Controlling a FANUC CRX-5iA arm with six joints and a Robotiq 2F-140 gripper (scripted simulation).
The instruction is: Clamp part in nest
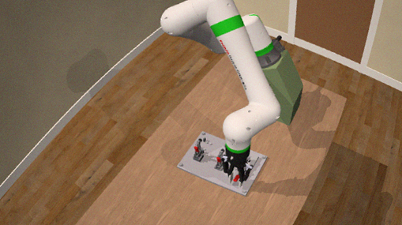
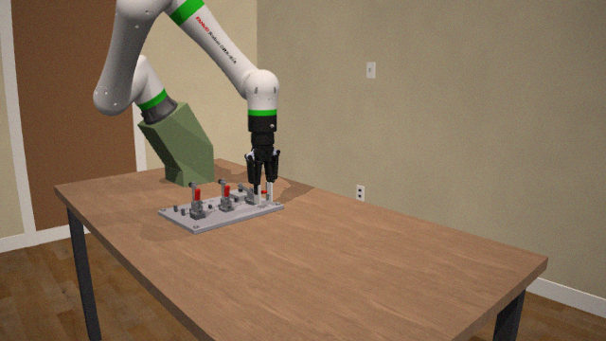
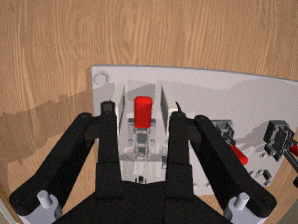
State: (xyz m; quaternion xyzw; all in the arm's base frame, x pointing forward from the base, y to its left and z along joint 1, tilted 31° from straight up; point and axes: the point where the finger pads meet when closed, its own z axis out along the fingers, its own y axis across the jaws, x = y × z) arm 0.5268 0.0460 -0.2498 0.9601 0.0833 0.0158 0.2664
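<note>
My gripper [image 1: 236, 183] [image 2: 263, 201] [image 3: 143, 94] points down at the end nest, its pale fingertips parted on both sides of the red clamp handle [image 1: 236, 178] [image 2: 264, 191] [image 3: 143, 114]. In the wrist view a gap shows between each fingertip and the handle, so it holds nothing. The handle lies low, pointing outward. This clamp's bar reaches inward over a light grey block [image 2: 237, 195] [image 3: 131, 170], which looks like the part in the nest. The fingers and clamp partly hide it. Exact seating, bar level and the handle's stop cannot be made out.
The grey fixture plate [image 1: 193, 165] [image 2: 222, 221] [image 3: 200, 95] carries two more clamps. The middle clamp's red handle [image 1: 218, 159] [image 2: 226, 190] [image 3: 239, 154] and the far clamp's red handle [image 1: 197, 150] [image 2: 197, 194] [image 3: 294, 149] stand upright, bars raised. The middle clamp is close beside my gripper.
</note>
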